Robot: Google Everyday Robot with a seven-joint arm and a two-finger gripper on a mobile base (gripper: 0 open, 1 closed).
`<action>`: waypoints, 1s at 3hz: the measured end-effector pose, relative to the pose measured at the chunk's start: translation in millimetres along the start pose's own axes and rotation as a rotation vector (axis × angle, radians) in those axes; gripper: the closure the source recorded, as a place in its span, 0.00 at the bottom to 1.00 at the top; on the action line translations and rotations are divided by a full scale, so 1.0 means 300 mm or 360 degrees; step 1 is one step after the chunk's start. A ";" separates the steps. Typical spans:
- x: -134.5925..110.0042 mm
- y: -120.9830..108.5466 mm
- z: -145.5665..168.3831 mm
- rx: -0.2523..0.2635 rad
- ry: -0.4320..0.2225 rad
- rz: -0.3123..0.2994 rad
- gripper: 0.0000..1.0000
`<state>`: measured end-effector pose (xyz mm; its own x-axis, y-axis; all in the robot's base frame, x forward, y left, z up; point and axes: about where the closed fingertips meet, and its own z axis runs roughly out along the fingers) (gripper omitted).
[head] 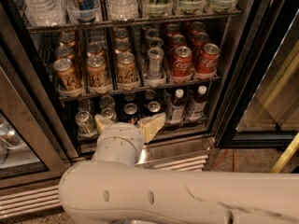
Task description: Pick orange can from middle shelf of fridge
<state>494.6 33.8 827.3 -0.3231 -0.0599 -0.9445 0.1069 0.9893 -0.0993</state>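
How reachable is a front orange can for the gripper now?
Probably yes: the fridge stands open, nothing fronts the orange can; the gripper, fingers open, sits below the middle shelf and must rise.

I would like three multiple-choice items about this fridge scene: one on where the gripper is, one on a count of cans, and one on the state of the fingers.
1. Where is the gripper?
A) at the top rack
B) low, in front of the rack under the dark wire middle shelf
C) outside the steel-framed glass-door fridge, at its right side

2. How many orange-bronze aluminium drink cans stand in the front row of the middle shelf?
A) one
B) three
C) five

3. The cream-coloured fingers are:
A) apart, holding nothing
B) shut on a red can
C) shut on a bottle

Key: 1 B, the gripper sits below the shelf's front rail. 2 B, three orange lanes each show one front can. 3 A, a gap shows between the fingers and nothing is in it.
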 end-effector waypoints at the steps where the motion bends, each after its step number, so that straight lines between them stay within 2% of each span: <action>1: 0.000 0.000 0.000 0.0000 0.0000 0.0000 0.00; 3: -0.043 0.111 0.017 -0.0057 -0.0069 0.0041 0.00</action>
<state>507.1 66.7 834.5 -0.2797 -0.0390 -0.9593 0.0809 0.9947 -0.0641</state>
